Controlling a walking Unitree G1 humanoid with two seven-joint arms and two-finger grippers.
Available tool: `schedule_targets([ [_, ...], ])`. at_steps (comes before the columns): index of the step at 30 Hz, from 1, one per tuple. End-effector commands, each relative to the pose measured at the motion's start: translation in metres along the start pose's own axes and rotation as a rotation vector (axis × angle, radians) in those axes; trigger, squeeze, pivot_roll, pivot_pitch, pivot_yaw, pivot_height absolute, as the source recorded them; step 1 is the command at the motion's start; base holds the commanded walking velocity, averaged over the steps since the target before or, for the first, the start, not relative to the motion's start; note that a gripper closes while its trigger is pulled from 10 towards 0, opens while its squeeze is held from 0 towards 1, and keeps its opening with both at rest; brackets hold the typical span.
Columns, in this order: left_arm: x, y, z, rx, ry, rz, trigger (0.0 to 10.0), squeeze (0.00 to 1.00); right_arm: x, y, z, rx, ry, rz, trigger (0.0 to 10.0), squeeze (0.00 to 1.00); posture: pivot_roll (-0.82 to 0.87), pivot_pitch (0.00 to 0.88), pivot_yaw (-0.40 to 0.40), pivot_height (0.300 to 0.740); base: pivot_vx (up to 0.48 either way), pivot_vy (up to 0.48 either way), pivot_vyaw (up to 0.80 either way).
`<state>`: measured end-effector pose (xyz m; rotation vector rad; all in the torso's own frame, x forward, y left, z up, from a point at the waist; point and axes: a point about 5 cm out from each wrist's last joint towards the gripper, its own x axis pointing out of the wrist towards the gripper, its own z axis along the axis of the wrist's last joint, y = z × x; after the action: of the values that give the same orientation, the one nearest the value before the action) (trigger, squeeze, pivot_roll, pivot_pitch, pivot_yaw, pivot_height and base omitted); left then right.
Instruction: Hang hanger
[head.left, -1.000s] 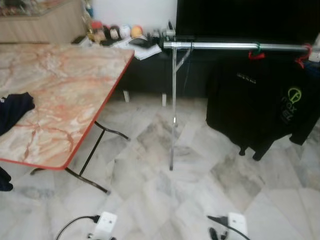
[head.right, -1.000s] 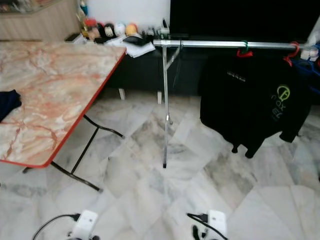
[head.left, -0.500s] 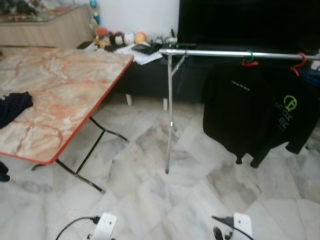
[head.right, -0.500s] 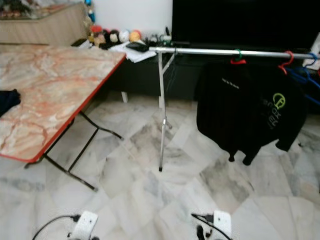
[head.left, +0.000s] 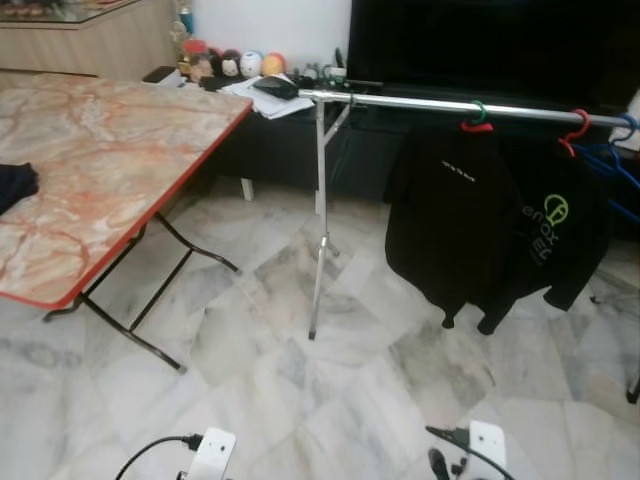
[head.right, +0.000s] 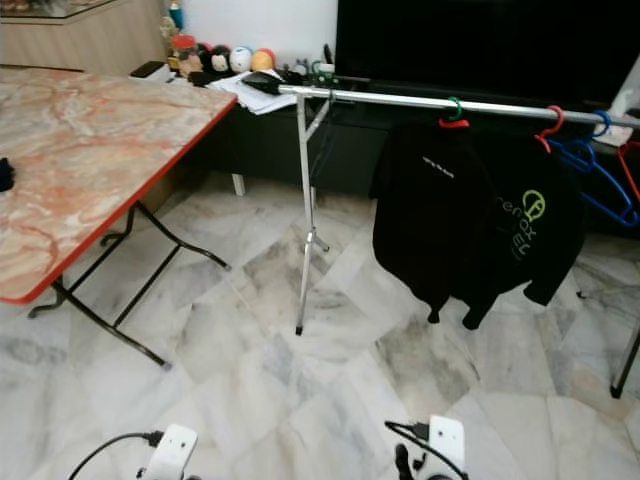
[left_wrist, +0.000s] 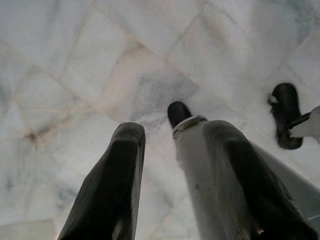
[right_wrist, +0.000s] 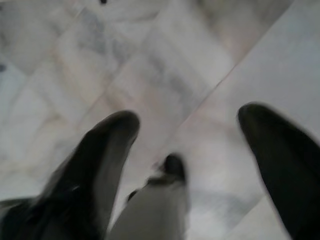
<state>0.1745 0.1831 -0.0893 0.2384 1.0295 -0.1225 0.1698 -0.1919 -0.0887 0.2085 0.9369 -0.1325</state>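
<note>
Marble floor (head.left: 330, 390), grey-veined and pale, spreads under everything. Down at the robot's sides both arms hang idle: the left gripper (left_wrist: 175, 150) has its two black fingers (left_wrist: 115, 185) spread apart over the tiles, gripping nothing, and the right gripper (right_wrist: 185, 145) is blurred but likewise parted and empty.

Out ahead stands a silver clothes rail (head.right: 420, 101) on a thin metal leg (head.right: 303, 240). A red hanger (head.right: 452, 122) with a green hook carries a black hoodie (head.right: 435, 215); beside it a second black garment (head.right: 530, 235) with a green logo hangs from another red hanger (head.right: 548, 125). Further toward the right end are bare blue hangers (head.right: 595, 170).

Off to the left is a folding table (head.left: 110, 190) with a marbled top and red edge, well apart from the rail. A dark cabinet (head.left: 290, 150) behind holds small clutter.
</note>
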Motion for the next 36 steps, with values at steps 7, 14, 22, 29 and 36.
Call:
schedule_targets([
  [7, 0.0004, -0.0002, 0.0034, -0.051, -0.014, -0.001, 10.0, 0.0, -0.0012, -0.0057, -0.0023, -0.006, 0.014, -0.011, 10.0, 0.0, -0.07, 0.0, -0.014, 0.74, 0.0, 0.0, -0.72],
  [14, 0.0004, 0.0001, 0.0037, -0.055, -0.019, 0.002, 10.0, 0.0, -0.0014, -0.0061, -0.0018, -0.004, 0.003, -0.014, 10.0, 0.0, -0.07, 0.0, -0.016, 0.74, 0.158, 0.0, -0.2],
  [22, 0.0003, 0.0005, 0.0032, -0.053, -0.018, 0.0, 10.0, 0.0, -0.0018, -0.0075, -0.0036, -0.002, 0.012, -0.024, 10.0, 0.0, -0.07, 0.0, -0.015, 0.74, 0.305, 0.0, -0.06],
  [29, 0.0002, 0.0006, 0.0028, -0.055, -0.016, -0.003, 10.0, 0.0, -0.0018, -0.0067, -0.0043, -0.01, 0.016, -0.015, 10.0, 0.0, -0.07, 0.0, -0.018, 0.74, 0.321, 0.0, -0.64],
  [36, 0.0003, 0.0003, 0.0027, -0.053, -0.014, -0.001, 10.0, 0.0, -0.0019, -0.0076, -0.0036, -0.001, 0.007, -0.021, 10.0, 0.0, -0.07, 0.0, -0.019, 0.74, 0.327, 0.0, 0.0],
])
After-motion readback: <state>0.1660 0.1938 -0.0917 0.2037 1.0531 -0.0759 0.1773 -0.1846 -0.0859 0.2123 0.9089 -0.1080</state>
